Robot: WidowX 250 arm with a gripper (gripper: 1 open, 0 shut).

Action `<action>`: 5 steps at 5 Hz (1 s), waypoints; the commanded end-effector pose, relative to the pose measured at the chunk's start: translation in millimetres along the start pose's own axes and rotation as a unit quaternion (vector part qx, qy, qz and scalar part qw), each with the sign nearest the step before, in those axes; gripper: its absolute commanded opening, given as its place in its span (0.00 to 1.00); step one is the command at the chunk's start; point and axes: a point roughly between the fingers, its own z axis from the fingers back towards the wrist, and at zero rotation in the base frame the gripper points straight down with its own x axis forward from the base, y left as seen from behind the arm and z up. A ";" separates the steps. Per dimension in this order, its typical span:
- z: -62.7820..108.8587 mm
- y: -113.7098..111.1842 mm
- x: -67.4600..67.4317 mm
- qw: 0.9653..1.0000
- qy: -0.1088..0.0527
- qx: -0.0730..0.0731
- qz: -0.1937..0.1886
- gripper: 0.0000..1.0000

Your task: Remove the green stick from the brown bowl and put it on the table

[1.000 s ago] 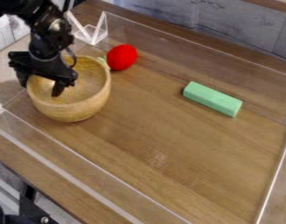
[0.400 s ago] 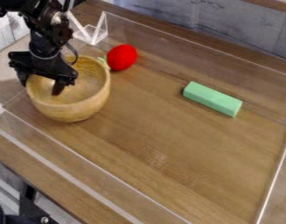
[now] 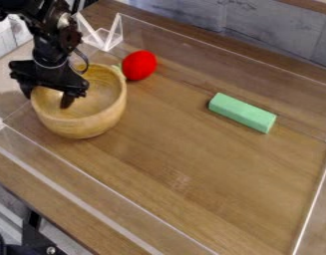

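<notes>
"Comparing the last second: what moved?"

"Very little. My claw (image 3: 54,90) is low at the left side of the brown bowl (image 3: 88,124), tips around the rim or just inside it. The arm above shows at most a slight shift. Bowl position: same as a second ago."

"Claw opening?"

"Cannot tell. The dark fingers blend together, and the gap between them does not resolve at this angle. Whether they pinch the rim is also unclear. No green between them, so I do not have the stick."

"Location of the green stick (image 3: 242,113)?"

"Flat on the table (image 3: 192,179), well apart from the bowl, to the right of the red ball (image 3: 139,67). Unchanged over the interval."

"Meaning for the task?"

"Stick is out of the bowl and on the tabletop, so the goal looks met. The lack of change supports that: nothing is rolling or sliding. My judgement: only clearing off remains."

"Risk?"

"Catching the rim. If a finger is hooked there, the bowl could tip or drag. I would make sure the fingers are free, then rise straight up, slowly, and leave the stick alone."
</notes>
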 end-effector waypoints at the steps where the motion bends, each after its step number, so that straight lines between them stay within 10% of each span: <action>1: 4.4 -16.8 -34.8 0.999 0.048 -0.009 0.003 0.00; 2: 5.3 -11.6 -34.3 0.998 0.051 -0.043 -0.018 0.00; 5: 15.4 -24.1 -36.7 0.999 0.049 -0.020 0.005 0.00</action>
